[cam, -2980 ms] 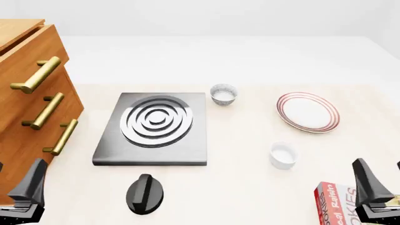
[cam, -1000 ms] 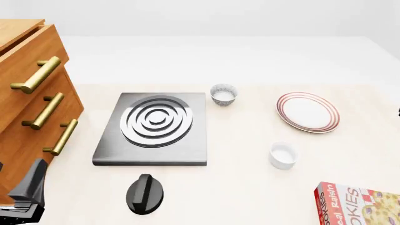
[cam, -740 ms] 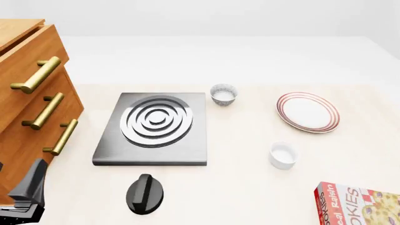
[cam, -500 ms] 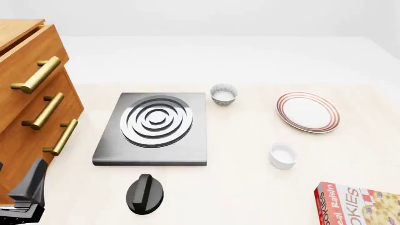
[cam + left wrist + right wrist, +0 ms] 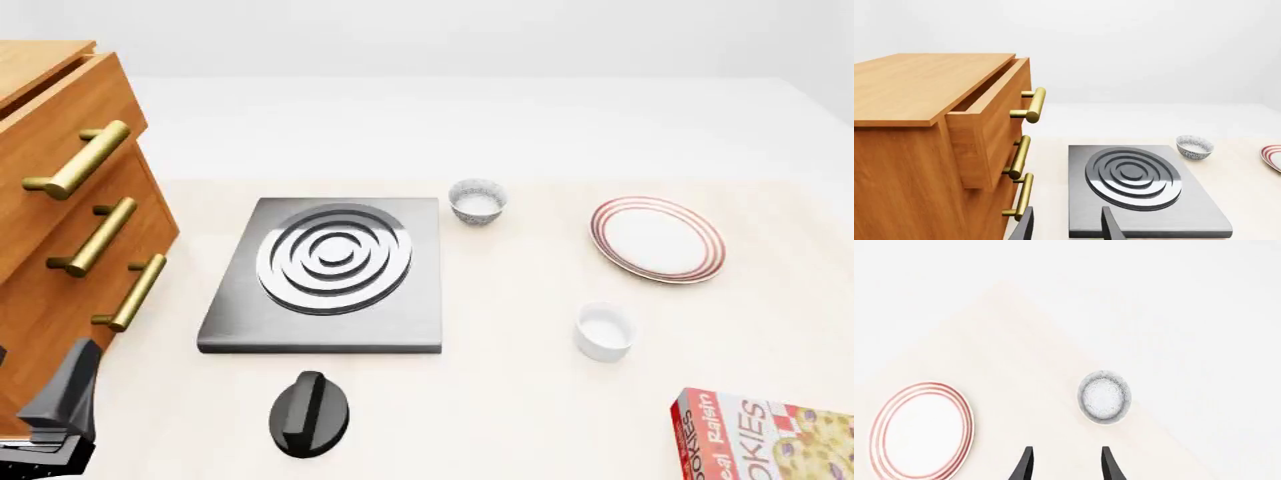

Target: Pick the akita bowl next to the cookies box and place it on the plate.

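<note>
Pale worktop (image 5: 534, 400) carries a wooden drawer chest (image 5: 54, 230) at left, the plate (image 5: 658, 238) far right, and the cookies box (image 5: 767, 435) near right. The akita bowl (image 5: 1103, 397) stands upright by the worktop's edge, apart from the plate. The left claw (image 5: 1067, 230) and right claw (image 5: 1066, 465) both gape, holding nothing.

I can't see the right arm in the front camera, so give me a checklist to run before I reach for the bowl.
1. Right gripper open, nothing between its fingers: ok.
2. Patterned bowl upright ahead of it in the right wrist view: ok.
3. That bowl is the one beside the cookies box: cannot tell, no view shows both.
4. Plate bare: ok.
5. Right gripper visible in the front view: not ok.
6. Left gripper by the drawers, away from the plate: ok.
</note>
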`<state>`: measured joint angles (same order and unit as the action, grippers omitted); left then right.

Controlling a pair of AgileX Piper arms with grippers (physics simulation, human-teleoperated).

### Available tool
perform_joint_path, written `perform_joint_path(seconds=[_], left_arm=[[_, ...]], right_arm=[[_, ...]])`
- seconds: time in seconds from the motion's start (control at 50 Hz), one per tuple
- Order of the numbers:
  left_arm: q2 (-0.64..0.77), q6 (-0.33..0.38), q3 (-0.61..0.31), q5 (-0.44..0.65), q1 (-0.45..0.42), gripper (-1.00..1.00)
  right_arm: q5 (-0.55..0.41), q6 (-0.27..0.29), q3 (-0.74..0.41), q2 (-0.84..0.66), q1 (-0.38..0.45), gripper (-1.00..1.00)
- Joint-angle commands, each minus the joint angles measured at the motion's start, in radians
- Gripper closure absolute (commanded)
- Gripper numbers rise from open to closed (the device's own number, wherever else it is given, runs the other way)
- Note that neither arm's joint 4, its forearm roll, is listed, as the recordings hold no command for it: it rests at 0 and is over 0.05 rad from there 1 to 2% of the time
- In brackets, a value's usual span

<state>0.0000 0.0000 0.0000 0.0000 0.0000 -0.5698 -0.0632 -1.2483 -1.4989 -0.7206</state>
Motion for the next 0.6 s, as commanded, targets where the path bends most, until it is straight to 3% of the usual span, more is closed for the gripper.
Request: perform_joint_path(seconds=[0.02,0.28,0.6], left_arm=[[0.0,0.0,0.0,0.0,0.0,-1.0],[0.0,0.0,0.0,0.0,0.0,-1.0],[0.0,0.0,0.0,0.0,0.0,-1.0]], right_arm=[[-0.062,-0.02,-0.137,-0.097,-0.06,-1.0],[-0.13,0.059,-0.293,-0.206,-0.138,-1.0],[-0.117,-0.004,-0.34,-0.274,-0.209,-1.0]])
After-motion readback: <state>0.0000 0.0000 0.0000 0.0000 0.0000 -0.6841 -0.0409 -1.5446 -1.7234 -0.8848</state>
